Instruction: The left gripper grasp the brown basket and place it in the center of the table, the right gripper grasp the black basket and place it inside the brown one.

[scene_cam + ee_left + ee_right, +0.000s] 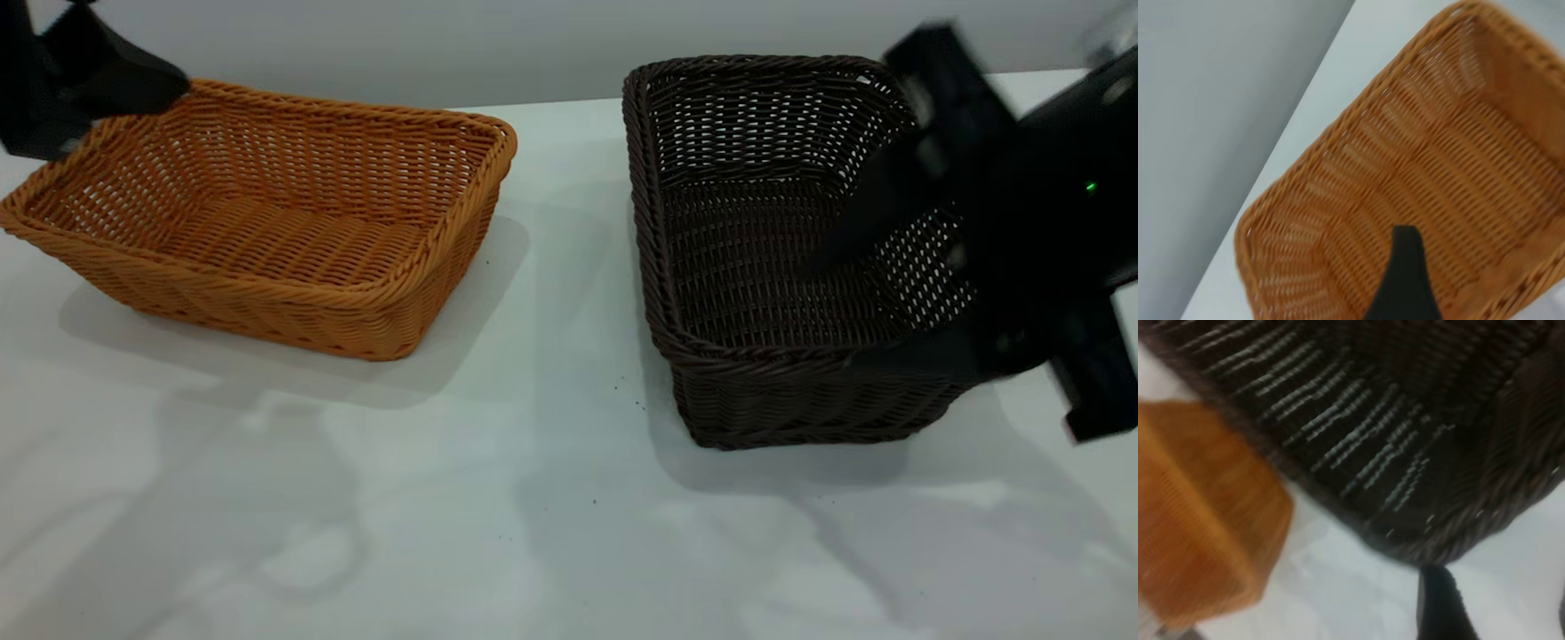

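The brown basket [267, 222] stands on the left of the table [551, 498]. My left gripper [124, 120] is open above its far left rim. In the left wrist view one finger [1405, 280] hovers above the brown basket [1451, 153], apart from the wall; the other finger is hidden. The black basket [756, 267] stands on the right. My right gripper [840, 307] is open at its right side, with one finger over the inside and one along the near rim. In the right wrist view its finger [1438, 607] meets the rim of the black basket [1405, 440].
A bare strip of white table [569, 222] separates the two baskets, and the front of the table [533, 551] carries only shadows. A pale wall runs behind the table's far edge [560, 102]. The brown basket [1198, 520] also shows in the right wrist view.
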